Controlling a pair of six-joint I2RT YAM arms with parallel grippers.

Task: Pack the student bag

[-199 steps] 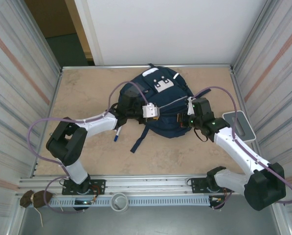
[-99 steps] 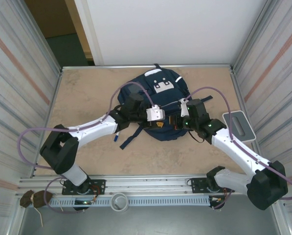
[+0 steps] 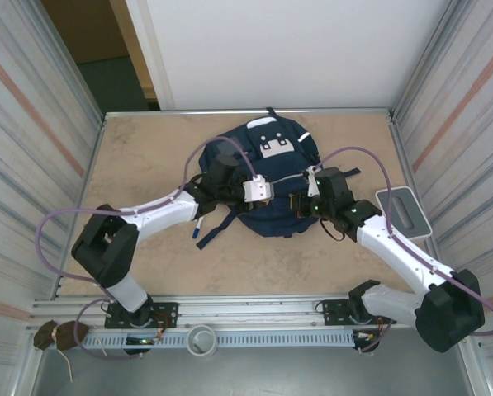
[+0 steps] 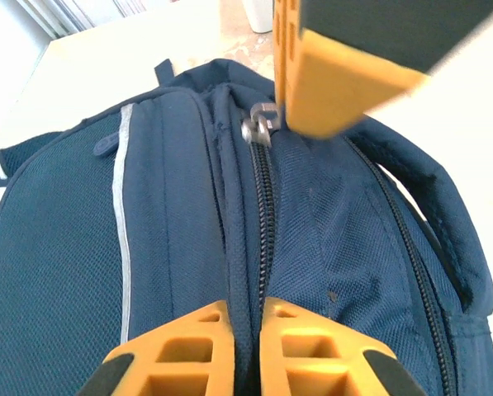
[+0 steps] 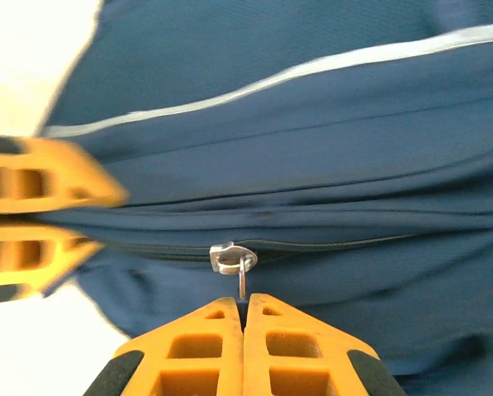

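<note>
- The backpack [image 3: 275, 148] lies flat on the bench [image 3: 147, 157], towards the far side and about midway across, with its white patch facing up and a loose strap [image 3: 217, 233] trailing off its near edge
- The left pincer [image 4: 246, 309] is closed, or as near as makes no difference, on the zip seam – a thin fold of navy cloth shows between its fingers
- The right pincer [image 5: 244, 301] is closed on the thin metal tab of the zip pull [image 5: 234, 257], which sits on the same zip line
- Handling, as I judge it: the backpack is soft woven cloth, not fragile and not slippery, but floppy – it will bunch and slide over the bench rather than resist a tug
- It looks fairly flat, so probably light
- Where to hold: the small metal tab is the only good grip for running the zip, and being thin and smooth it could slip out of the fingers if pulled at an angle
- The seam beside the zip is the place to pin the cloth taut, so the pull travels instead of dragging the whole backpack along
</note>
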